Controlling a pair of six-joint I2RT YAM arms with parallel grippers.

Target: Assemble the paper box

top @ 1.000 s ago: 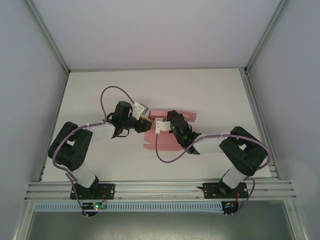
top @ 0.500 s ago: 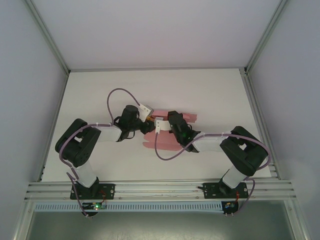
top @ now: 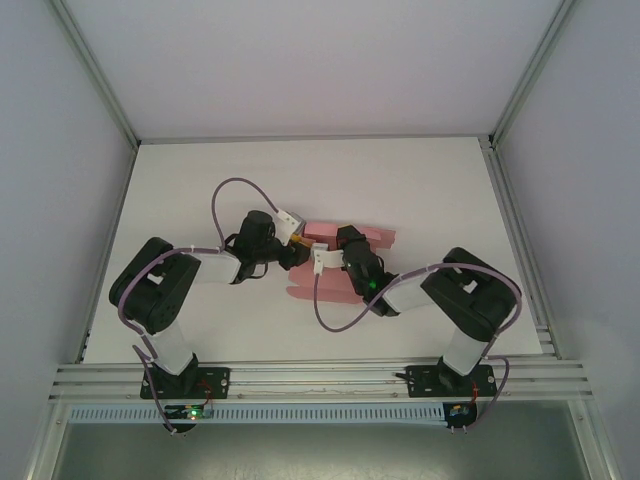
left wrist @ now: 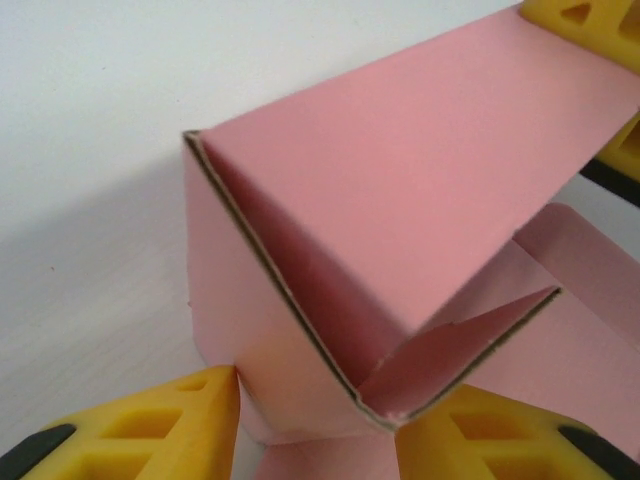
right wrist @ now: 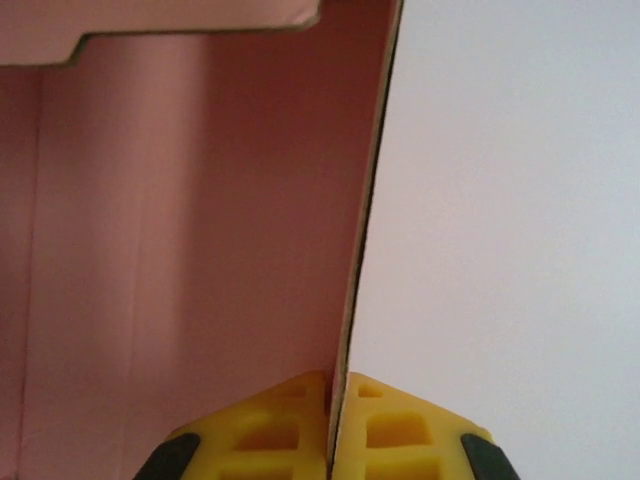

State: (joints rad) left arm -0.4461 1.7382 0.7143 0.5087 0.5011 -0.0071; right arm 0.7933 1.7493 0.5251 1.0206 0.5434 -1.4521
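While the right gripper [right wrist: 337, 385] pinches tight on a raised wall edge of the paper box [top: 322, 288], the left gripper [left wrist: 320, 400] straddles its folded 10 o'clock corner, fingers half-spread; can't tell if clamping. Box sits centre of the table [top: 430, 190].

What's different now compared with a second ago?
The left arm edged right, the left pincer closing slightly around a raised flap of the paper box. The right arm's elbow folded inward. The right pincer stayed clamped on the box's edge; the box hardly shifted.
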